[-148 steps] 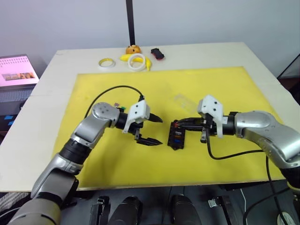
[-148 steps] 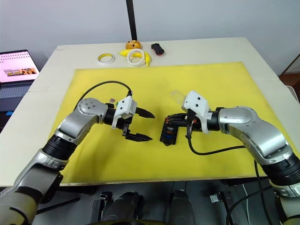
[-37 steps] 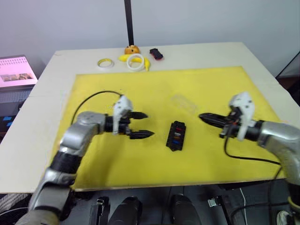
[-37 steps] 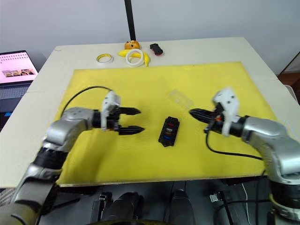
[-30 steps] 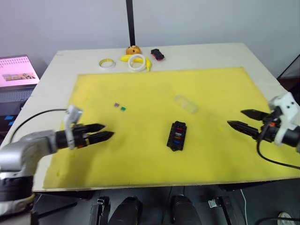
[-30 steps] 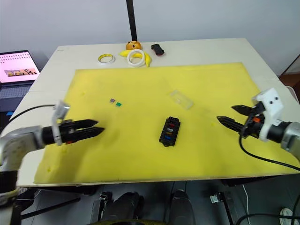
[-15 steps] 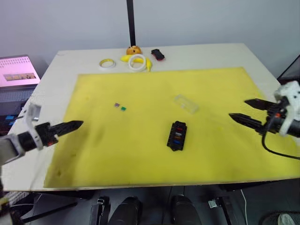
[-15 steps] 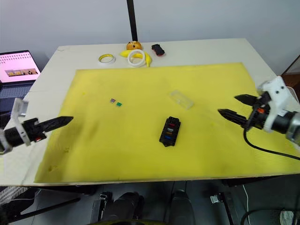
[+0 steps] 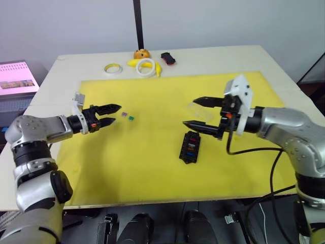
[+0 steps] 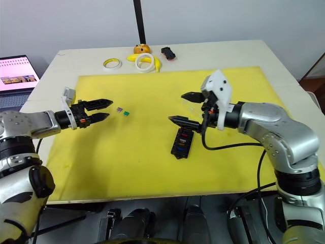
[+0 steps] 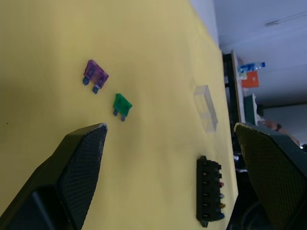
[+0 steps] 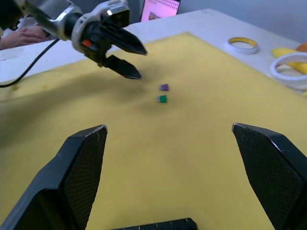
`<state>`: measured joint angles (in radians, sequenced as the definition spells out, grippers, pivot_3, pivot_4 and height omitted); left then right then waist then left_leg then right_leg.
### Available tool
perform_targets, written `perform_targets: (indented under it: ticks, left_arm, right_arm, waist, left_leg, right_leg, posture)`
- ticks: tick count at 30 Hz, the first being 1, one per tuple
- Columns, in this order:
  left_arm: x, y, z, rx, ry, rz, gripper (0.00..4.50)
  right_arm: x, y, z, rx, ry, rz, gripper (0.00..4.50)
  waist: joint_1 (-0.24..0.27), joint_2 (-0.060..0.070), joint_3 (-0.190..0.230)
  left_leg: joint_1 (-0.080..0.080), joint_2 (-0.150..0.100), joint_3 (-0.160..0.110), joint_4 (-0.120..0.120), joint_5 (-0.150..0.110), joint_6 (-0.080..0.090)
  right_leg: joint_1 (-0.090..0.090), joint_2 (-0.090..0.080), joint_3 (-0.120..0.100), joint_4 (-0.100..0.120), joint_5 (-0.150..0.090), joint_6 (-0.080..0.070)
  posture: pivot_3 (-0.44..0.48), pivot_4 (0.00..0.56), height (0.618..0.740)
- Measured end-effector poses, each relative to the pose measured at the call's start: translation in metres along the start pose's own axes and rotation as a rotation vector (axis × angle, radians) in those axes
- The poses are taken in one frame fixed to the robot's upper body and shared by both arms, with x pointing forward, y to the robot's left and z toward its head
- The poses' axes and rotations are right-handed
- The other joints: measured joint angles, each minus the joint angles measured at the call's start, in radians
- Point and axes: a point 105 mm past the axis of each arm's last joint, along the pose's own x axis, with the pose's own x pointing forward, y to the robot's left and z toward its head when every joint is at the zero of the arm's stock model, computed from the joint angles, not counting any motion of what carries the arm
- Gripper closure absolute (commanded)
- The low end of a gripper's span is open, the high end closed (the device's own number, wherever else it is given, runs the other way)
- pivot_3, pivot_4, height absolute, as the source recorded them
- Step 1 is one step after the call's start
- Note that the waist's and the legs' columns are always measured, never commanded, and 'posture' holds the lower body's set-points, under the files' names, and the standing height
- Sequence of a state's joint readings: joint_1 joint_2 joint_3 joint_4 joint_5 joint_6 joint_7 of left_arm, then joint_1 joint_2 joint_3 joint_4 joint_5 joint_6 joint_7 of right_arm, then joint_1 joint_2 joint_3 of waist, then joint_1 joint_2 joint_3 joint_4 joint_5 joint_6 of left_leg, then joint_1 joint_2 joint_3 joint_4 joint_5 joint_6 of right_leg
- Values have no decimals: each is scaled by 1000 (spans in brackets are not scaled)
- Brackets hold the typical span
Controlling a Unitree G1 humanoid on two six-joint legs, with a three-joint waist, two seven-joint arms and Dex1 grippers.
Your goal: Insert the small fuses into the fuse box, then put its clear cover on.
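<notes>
The black fuse box lies on the yellow mat, with several coloured fuses in its slots. A loose purple fuse and a green fuse lie side by side on the mat, left of centre. My left gripper is open and empty, its tips just left of those two fuses. My right gripper is open and empty, hovering just beyond the fuse box. The clear cover lies on the mat beyond the box, partly behind the right gripper's fingers in the eye views.
At the table's far edge are a yellow tape ring, a white tape ring, a banana, an orange object and a small black-and-red object. A black pole rises behind them. A laptop screen stands at the left.
Both arms had swung out to the table's sides and have come back in. The left gripper now points at the loose fuses and the right gripper hovers by the fuse box.
</notes>
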<state>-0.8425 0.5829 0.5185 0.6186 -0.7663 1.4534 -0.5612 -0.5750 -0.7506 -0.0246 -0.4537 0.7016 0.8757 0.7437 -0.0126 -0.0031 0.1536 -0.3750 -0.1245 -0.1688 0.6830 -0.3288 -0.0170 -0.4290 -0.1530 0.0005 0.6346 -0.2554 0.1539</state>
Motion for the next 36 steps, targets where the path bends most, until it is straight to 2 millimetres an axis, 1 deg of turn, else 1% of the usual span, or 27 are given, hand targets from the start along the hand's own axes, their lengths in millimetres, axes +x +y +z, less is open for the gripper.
perform_targets:
  ticks: [5,7,10,14,20,27,36]
  left_arm:
    - [15,13,0,-46,-6,25,0]
    - [19,14,1,-51,-12,23,0]
    - [24,15,6,-55,-38,15,0]
    - [28,24,7,-88,-71,20,0]
    - [27,26,8,-131,-105,-28,0]
    - [33,26,7,-136,-111,-44,0]
    - [52,23,6,-143,-146,-64,0]
  right_arm:
    - [11,-2,6,-11,-33,-2,73]
    - [14,-2,9,-21,-44,-2,73]
    - [16,-3,7,-20,-40,-4,73]
    - [18,-3,6,-13,-39,-2,73]
    - [21,1,6,-9,-49,2,73]
    - [21,-1,4,4,-38,-12,73]
    - [20,-1,1,10,-33,-27,73]
  waist:
    - [-2,0,0]
    - [-1,0,0]
    - [-1,0,0]
    - [-2,0,0]
    - [-1,0,0]
    - [4,0,0]
    - [27,0,0]
  left_leg:
    - [0,0,0,0,0,0]
    - [0,0,0,0,0,0]
    - [0,0,0,0,0,0]
    - [0,0,0,0,0,0]
    - [0,0,0,1,0,0]
    - [0,-1,-1,1,0,0]
    - [0,-4,-1,5,0,0]
  right_leg:
    - [-1,0,0,1,0,0]
    - [-1,0,0,1,0,0]
    - [-1,0,0,1,0,0]
    - [-1,0,0,1,0,0]
    - [-1,0,0,3,0,0]
    - [-1,-1,0,4,0,0]
    - [0,-3,0,11,0,0]
  posture:
    - [0,150,740]
    - [0,150,740]
    - [0,150,740]
    - [0,150,740]
    - [0,150,740]
    - [0,150,740]
    - [0,150,740]
